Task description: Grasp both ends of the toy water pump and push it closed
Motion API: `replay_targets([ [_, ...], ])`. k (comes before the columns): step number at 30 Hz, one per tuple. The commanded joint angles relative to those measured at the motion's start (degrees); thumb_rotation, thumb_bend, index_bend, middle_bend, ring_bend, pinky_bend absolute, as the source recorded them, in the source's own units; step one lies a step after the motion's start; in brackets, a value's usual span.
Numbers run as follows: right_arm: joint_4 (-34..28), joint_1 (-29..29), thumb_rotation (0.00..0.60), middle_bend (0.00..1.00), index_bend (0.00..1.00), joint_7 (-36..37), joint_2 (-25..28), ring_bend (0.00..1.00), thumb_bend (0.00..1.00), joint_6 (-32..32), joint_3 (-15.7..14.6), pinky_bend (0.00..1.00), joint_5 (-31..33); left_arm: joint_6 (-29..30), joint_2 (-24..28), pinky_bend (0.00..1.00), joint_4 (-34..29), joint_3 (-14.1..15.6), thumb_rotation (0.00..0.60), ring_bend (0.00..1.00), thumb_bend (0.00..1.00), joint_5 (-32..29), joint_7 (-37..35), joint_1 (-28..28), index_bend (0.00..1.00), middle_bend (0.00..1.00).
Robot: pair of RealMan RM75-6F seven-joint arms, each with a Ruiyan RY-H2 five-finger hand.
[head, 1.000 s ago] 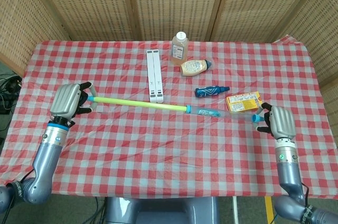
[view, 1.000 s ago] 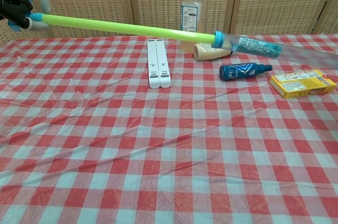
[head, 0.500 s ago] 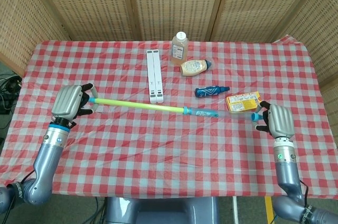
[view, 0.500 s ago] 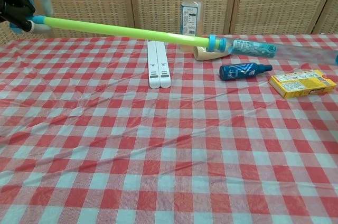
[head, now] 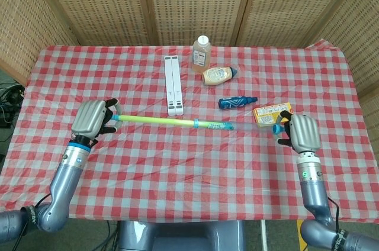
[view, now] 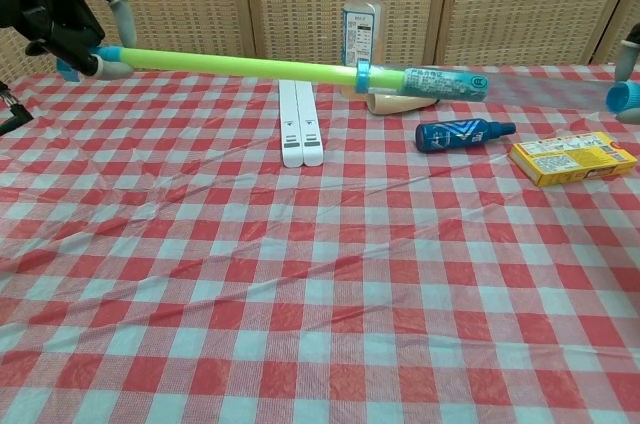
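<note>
Holding toy water pump (head: 177, 122) above the checked table (head: 177, 168): left hand (head: 93, 118) grips green rod end, right hand (head: 299, 132) apparently grips blue end, fingers mostly hidden.

Left hand (head: 93, 119) raised off the table, fingers curled around the plunger end of the toy water pump (head: 177, 122), back of hand facing up; grey forearm runs down to the lower left. Right hand (head: 298, 132) at the opposite side, fingers closed on the blue end cap, knuckles up, forearm dropping straight down below it. Both wrists roughly level.
</note>
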Motion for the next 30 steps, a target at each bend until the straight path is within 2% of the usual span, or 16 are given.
replay_targets([
  [1, -1.3, 0.6, 0.600, 1.00, 0.63, -1.3, -0.3, 1.00, 0.44, 0.2, -0.4, 0.56, -1.0, -0.4, -1.7, 0.78, 0.0, -0.1, 0.600, 0.90, 0.61, -1.6, 1.9, -1.2, 0.88, 0.96],
  [15, -2.4, 2.3, 0.600, 1.00, 0.63, -3.5, -1.6, 1.00, 0.44, -0.4, -1.3, 0.56, -2.0, -0.8, -4.9, 0.78, 0.8, 0.1, 0.600, 0.90, 0.61, -3.4, 3.6, -3.0, 0.87, 0.96],
  [30, -3.5, 5.2, 0.600, 1.00, 0.63, -7.0, -3.1, 1.00, 0.44, -1.7, -0.9, 0.56, -0.3, -2.2, -6.8, 0.78, 2.1, -0.1, 0.600, 0.90, 0.61, -4.5, 2.4, -4.1, 0.87, 0.96],
])
